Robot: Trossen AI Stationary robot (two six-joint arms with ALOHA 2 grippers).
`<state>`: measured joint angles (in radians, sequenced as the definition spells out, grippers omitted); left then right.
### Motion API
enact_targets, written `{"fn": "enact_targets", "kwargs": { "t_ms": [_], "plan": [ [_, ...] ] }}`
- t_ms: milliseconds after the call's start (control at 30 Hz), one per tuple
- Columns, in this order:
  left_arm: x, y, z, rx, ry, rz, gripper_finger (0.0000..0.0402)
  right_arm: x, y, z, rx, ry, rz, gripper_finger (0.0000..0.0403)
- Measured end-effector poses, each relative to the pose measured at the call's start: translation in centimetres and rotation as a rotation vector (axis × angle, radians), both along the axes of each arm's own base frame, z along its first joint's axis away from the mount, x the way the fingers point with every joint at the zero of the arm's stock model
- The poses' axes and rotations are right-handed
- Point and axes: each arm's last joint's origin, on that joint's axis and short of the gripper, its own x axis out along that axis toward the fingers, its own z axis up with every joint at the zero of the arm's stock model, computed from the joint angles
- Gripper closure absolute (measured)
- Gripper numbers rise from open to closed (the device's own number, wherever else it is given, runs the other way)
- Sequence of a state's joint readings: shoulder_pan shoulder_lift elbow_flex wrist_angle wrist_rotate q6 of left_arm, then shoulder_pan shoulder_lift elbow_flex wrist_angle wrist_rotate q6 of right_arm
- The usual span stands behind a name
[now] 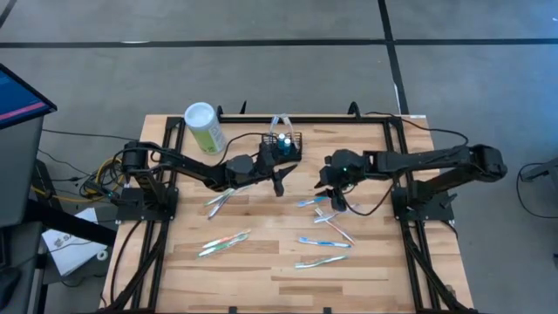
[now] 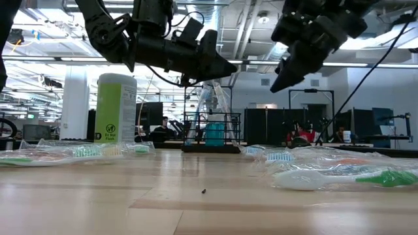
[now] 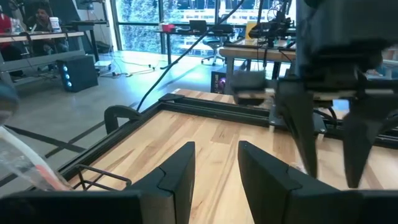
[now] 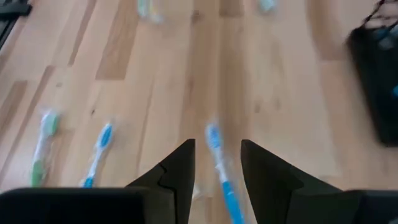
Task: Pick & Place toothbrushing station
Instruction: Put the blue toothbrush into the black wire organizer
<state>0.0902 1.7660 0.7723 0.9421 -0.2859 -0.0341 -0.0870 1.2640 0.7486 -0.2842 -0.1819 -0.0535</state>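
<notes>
Your right gripper (image 4: pixel 215 163), fingers apart and empty, hovers over a blue toothbrush (image 4: pixel 221 171). Descend off-centre and its slick wrapper could slip away. Left gripper (image 1: pixel 277 180), also apart, waits beside the wire-mesh basket (image 1: pixel 283 144).

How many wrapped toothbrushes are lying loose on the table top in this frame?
6, at least. Left side toothbrushes. Right side toothbrushes. Overlapping wrappers may hide more; another wrapper stands in the basket.
</notes>
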Motion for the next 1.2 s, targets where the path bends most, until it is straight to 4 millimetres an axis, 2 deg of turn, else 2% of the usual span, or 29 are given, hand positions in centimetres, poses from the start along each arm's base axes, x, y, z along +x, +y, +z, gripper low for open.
{"fn": "enact_targets", "kwargs": {
  "t_ms": [233, 400, 500, 767, 833, 1200],
  "plan": [
    [0.0, -0.2, 0.0, -0.003, -0.001, -0.006, 0.0286, -0.5, 1.8, -1.7, 0.004, 0.016, 0.017, 0.0282],
    [0.0, -0.2, 0.0, -0.004, -0.002, -0.006, 0.0286, -0.5, 2.8, -3.2, -0.079, 0.028, -0.009, 0.0282],
    [0.0, -0.2, 0.0, -0.004, -0.002, -0.006, 0.0286, 0.4, 3.1, -4.4, -0.108, 0.02, -0.021, 0.0282],
    [0.0, -0.3, 0.0, -0.014, -0.007, -0.007, 0.0286, 2.7, 2.9, -7.4, -0.143, 0.081, 0.009, 0.0281],
    [0.0, -0.3, 0.0, -0.024, -0.011, -0.006, 0.0286, 3.2, 2.8, -7.5, -0.154, 0.081, -0.002, 0.0277],
    [0.1, -0.4, 0.0, -0.025, -0.01, -0.011, 0.0286, 3.6, 2.0, -9.3, -0.179, 0.162, -0.039, 0.0242]
  ]
}}
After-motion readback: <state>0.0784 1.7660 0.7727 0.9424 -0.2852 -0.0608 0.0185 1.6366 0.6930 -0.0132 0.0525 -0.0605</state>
